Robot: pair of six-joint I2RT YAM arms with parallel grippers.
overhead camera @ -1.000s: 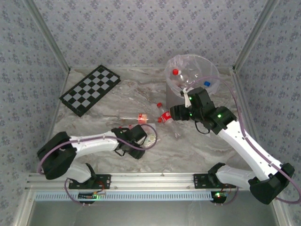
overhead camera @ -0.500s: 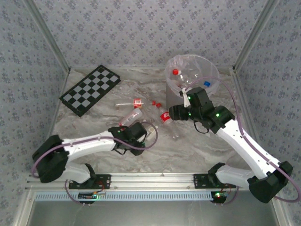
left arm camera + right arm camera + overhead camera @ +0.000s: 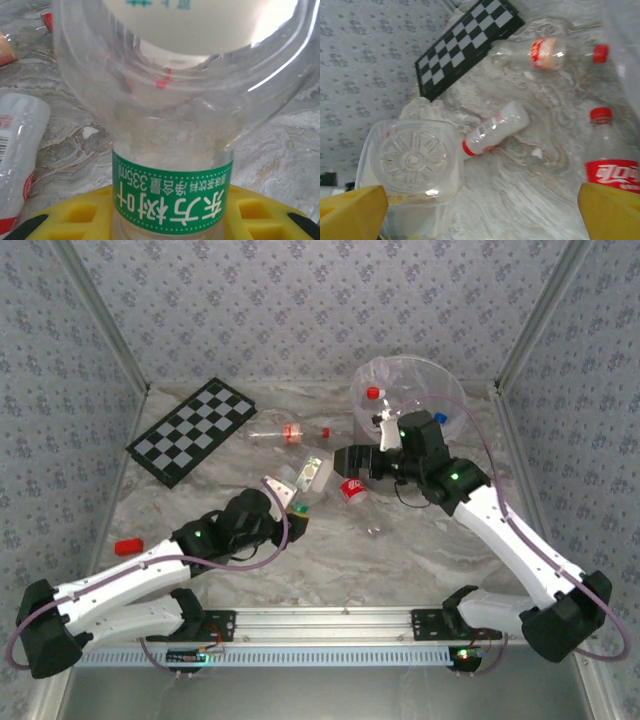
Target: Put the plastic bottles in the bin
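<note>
Editor: Bench first. What carries all this?

Stringer: Marbled bench, walled on three sides. At its far right stands the bin, lined and open-mouthed. A red cap and a blue cap show inside it. It looks to be within reach of both arms, presumably so either can drop into it.

Editor: And the board?

Stringer: Chequered board, far left, lying flat, well apart from the bin. It has no part in the job, I judge.

Editor: The arms?

Stringer: Left tool is clamped on the green-label bottle, a yellow pad either side of the label, and the bottle is lifted off the bench. Gripping the narrow labelled part leaves the wide body free, which should suit a pass to the right tool. Right tool hangs with its pads wide apart and nothing between them, over the red-label bottle near the bin's foot. That reads as reaching to take over the green-label bottle, not yet done.

Editor: What's loose?

Stringer: Orange-label bottle lies on its side between board and bin. White-label bottle lies mid-bench. Both are waiting their turn. A small red thing sits by the left edge; cap or bottle, it is too small to tell.
</note>
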